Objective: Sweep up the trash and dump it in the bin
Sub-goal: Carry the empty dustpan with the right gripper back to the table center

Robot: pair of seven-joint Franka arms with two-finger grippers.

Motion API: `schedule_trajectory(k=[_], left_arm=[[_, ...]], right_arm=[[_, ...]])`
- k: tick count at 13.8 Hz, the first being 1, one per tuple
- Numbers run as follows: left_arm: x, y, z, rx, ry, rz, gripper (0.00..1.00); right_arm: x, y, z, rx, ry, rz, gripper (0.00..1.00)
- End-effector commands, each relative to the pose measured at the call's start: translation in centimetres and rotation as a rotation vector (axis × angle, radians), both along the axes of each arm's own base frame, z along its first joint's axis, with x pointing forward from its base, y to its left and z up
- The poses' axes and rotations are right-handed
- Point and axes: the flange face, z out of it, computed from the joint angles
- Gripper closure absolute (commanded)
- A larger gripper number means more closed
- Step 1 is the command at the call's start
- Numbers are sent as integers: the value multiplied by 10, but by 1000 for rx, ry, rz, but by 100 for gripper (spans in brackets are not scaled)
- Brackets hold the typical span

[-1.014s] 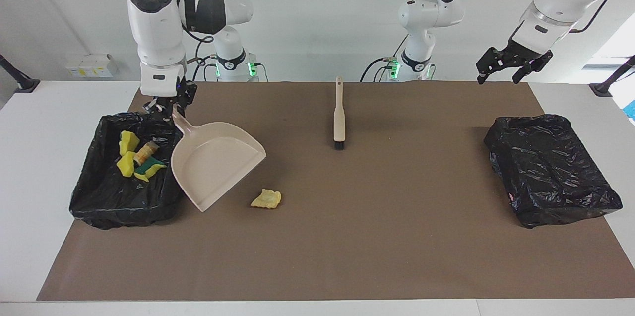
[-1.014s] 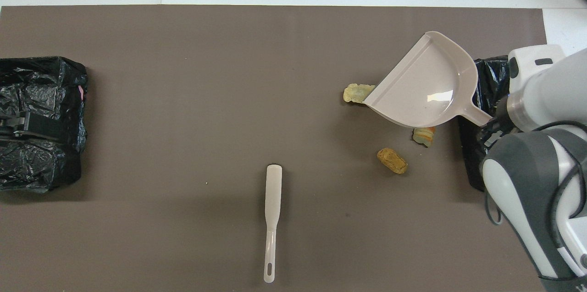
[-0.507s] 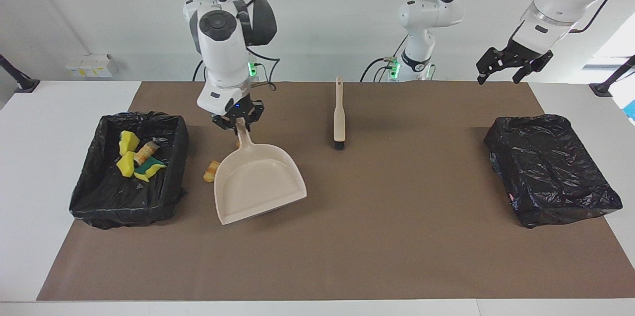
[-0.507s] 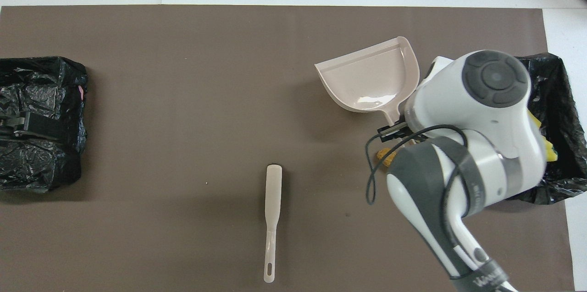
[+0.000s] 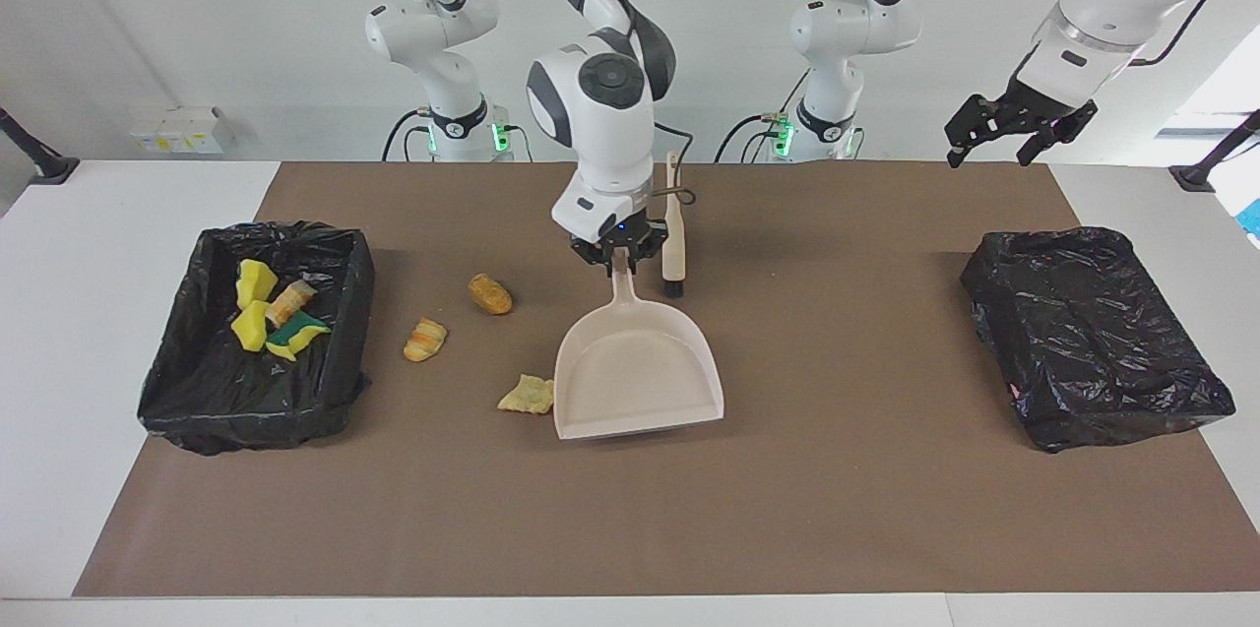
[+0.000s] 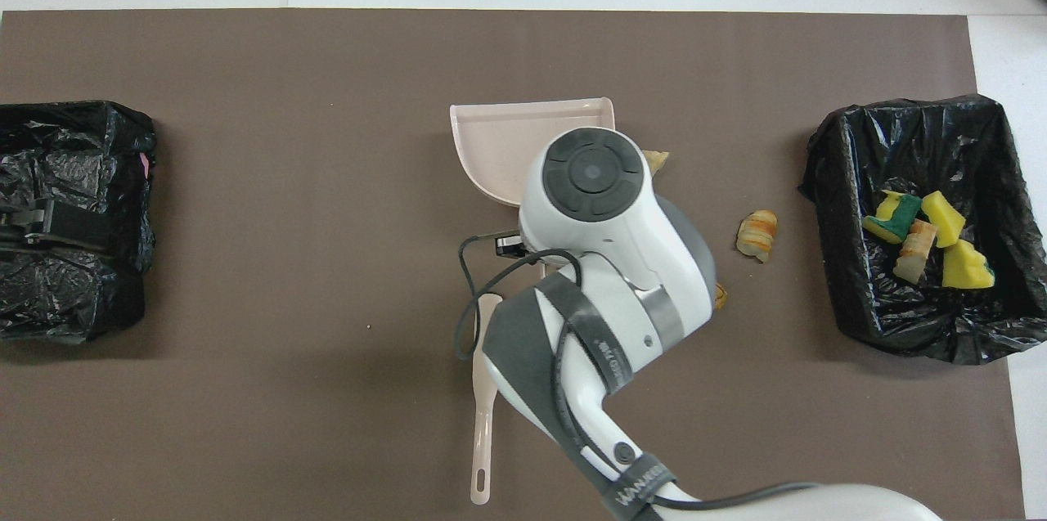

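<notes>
Brush bristles show facing, hidden beneath the brush overhead.

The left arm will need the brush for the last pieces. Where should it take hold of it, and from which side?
Grip the brush on its slim beige handle, above the black bristles, coming straight down from above. It lies flat, handle end toward the robots, so the narrow shaft suits a pincer closing across it. The right pincer, shut on the dustpan handle, sits close beside it, so room looks tight there.

Dustpan beside brush
</notes>
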Motion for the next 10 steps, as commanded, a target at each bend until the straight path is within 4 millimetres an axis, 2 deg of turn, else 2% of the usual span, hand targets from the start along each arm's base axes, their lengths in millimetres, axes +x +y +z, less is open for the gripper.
schedule_trajectory(k=[1,3,5,6,10], left_arm=[[-1,0,3,-11,-21,19,0],[0,-4,4,-10,-24,9,0],[-1,-6,4,-10,-22,4,0],[-1,-6,4,-10,-25,9,0],[1,-8,4,-11,-46,-7,0]], right_arm=[[20,60,-27,-52,30,-53,100],[24,70,-47,-68,26,-111,100],[31,63,-51,-67,21,-123,97],[34,63,-46,-46,6,-128,1],[30,61,-19,-3,-21,-123,0]])
